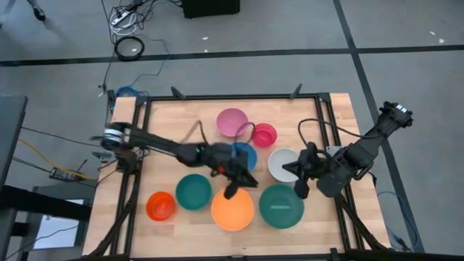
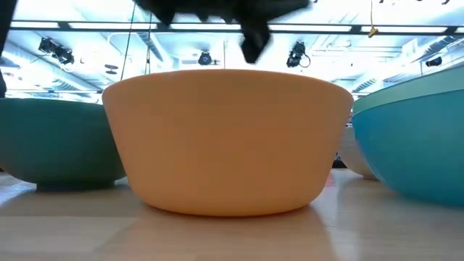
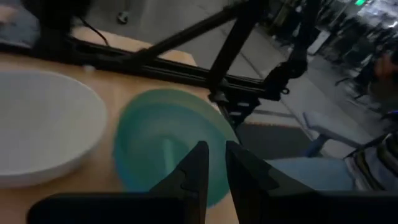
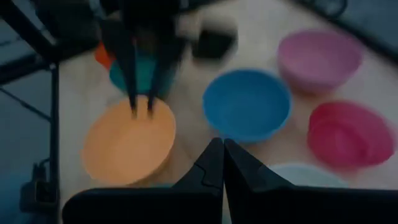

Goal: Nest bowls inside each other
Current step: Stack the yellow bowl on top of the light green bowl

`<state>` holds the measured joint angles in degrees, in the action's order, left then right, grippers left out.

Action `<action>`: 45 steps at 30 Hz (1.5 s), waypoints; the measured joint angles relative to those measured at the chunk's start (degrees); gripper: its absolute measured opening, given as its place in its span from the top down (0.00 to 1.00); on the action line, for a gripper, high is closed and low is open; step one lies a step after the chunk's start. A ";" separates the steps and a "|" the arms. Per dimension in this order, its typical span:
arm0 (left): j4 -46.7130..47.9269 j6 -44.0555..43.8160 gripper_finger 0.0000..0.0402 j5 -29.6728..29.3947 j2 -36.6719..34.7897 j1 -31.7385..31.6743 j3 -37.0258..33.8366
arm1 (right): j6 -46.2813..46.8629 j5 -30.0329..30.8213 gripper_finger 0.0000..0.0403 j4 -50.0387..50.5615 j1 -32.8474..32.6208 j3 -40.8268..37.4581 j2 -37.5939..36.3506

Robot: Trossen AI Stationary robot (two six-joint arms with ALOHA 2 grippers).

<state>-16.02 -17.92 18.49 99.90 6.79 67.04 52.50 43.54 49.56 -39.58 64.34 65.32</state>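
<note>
L gripper (image 1: 233,190) — over orange bowl (image 1: 232,210)

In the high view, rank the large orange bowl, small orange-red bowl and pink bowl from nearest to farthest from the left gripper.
From the left gripper:
1. Large orange bowl, just below it, at the front edge.
2. Pink bowl, toward the back of the table.
3. Small orange-red bowl, front left.

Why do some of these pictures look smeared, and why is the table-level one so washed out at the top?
Right wrist view: the left gripper is streaked with motion blur, and the blue bowl looks soft. Left wrist view: the large teal-green bowl and the white bowl are hazy. Low view: bright ceiling lights glare behind the large orange bowl, leaving the arm above it a dark silhouette.
</note>
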 joint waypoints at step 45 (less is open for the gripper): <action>35.20 2.69 0.84 -32.14 -38.74 5.84 -0.09 | 0.17 -43.73 0.53 -26.54 20.49 -0.13 32.04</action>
<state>19.18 -15.22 -13.65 61.17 12.63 66.96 52.67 -0.19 23.02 -19.08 64.20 97.36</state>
